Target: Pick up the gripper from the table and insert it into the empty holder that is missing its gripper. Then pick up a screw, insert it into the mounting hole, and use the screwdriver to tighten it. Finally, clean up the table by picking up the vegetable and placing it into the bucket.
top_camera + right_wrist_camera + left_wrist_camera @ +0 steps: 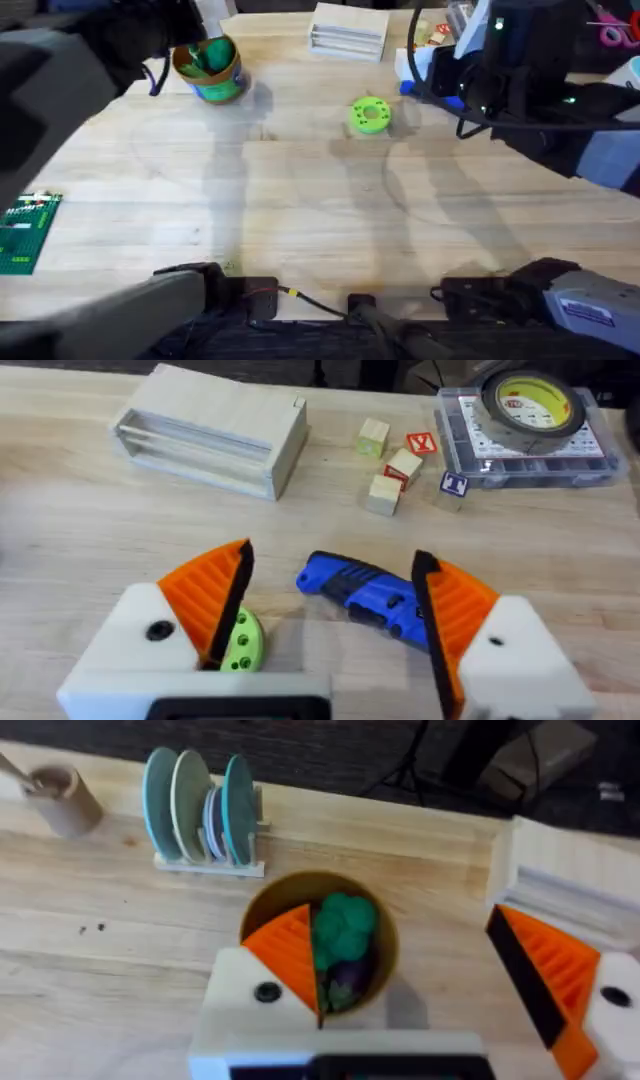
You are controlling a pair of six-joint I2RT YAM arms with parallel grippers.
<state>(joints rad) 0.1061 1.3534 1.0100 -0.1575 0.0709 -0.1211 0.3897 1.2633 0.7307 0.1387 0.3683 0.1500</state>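
Observation:
The bucket (268,902) stands on the table right under my left gripper (415,970), which is open with nothing between its orange pads (288,952). The green leafy vegetable (345,925) lies inside the bucket, above something dark. In the overhead view the bucket (222,88) is at the back left with green showing inside. The blue screwdriver (365,592) lies flat on the table below my right gripper (335,605), which is open and straddles it from above without touching. The loose gripper, the empty holder and the screw are out of view.
A flat green disc (369,115) lies beside the screwdriver. A wooden box (215,432), small wooden blocks (385,490) and a parts case with a tape roll (525,420) sit behind. A rack of plates (205,815) and a wooden cup (65,800) stand behind the bucket. A green brick plate (25,230) lies at the left.

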